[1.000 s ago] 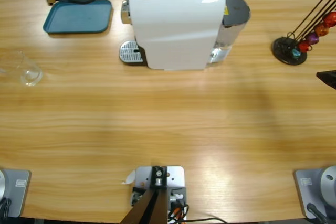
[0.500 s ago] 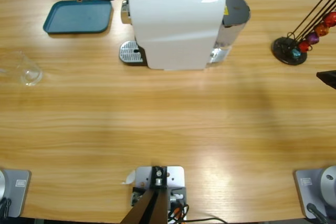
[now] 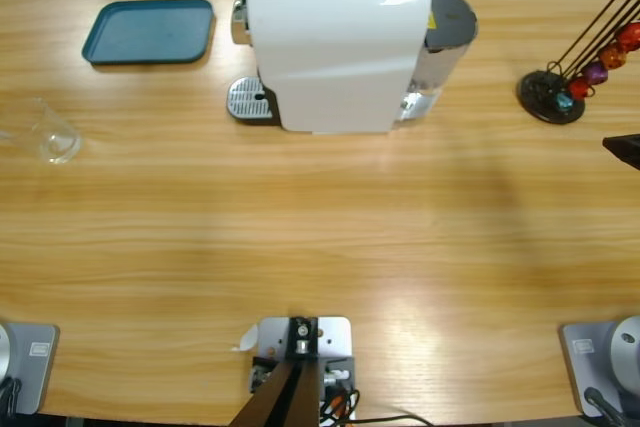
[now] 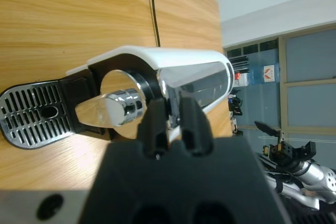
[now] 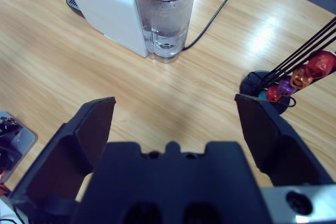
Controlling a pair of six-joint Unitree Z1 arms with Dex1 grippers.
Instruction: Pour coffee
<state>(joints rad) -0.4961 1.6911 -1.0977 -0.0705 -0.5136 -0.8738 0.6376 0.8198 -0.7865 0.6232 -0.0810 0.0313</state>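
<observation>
Long pale wooden bench. Far left edge: small clear glass tumbler, coffee inside not discernible; likely light, slick, breakable, so grip low around the wall. Left hand nearly closed at the white coffee machine's chrome lever. Right hand spread wide, empty, near the capsule rack.

The coffee machine is set at the table's far middle; the tray is placed to its left, the capsule rack to its right.
</observation>
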